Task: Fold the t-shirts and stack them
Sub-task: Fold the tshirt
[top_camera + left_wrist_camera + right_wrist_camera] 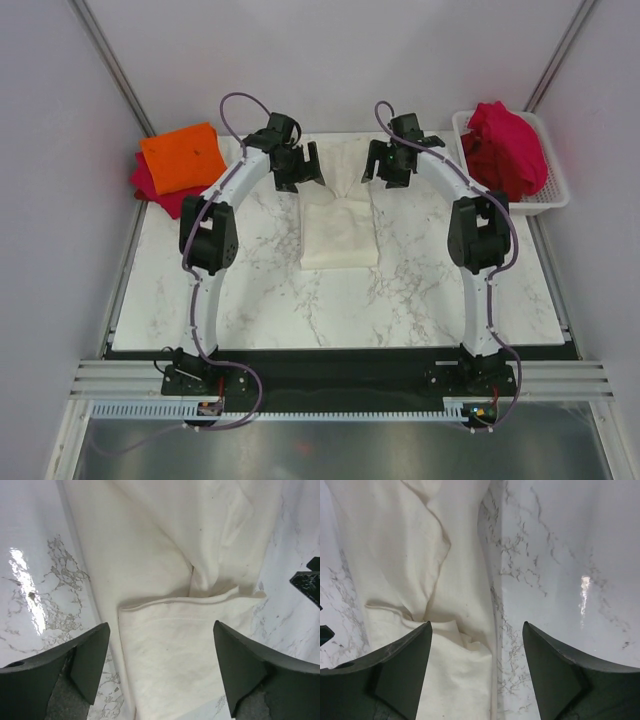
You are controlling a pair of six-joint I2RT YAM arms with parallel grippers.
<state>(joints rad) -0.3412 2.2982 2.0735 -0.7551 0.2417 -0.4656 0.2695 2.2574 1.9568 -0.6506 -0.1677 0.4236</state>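
A cream-white t-shirt [338,228] lies partly folded at the table's middle, its far part narrow and rumpled. My left gripper [300,172] hovers open over its far left part. In the left wrist view the folded edge of the cream cloth [175,645] lies between the spread fingers of the left gripper [161,630], which hold nothing. My right gripper [387,166] is open over the far right part. The right wrist view has the right gripper [477,625] straddling the cream t-shirt's [420,555] right edge. An orange t-shirt [183,157] lies folded on a red t-shirt [150,187] at the far left.
A white mesh basket [547,196] at the far right holds crumpled red t-shirts [505,145]. The marble tabletop [250,290] stretches toward the arm bases. Grey walls close off the back and both sides.
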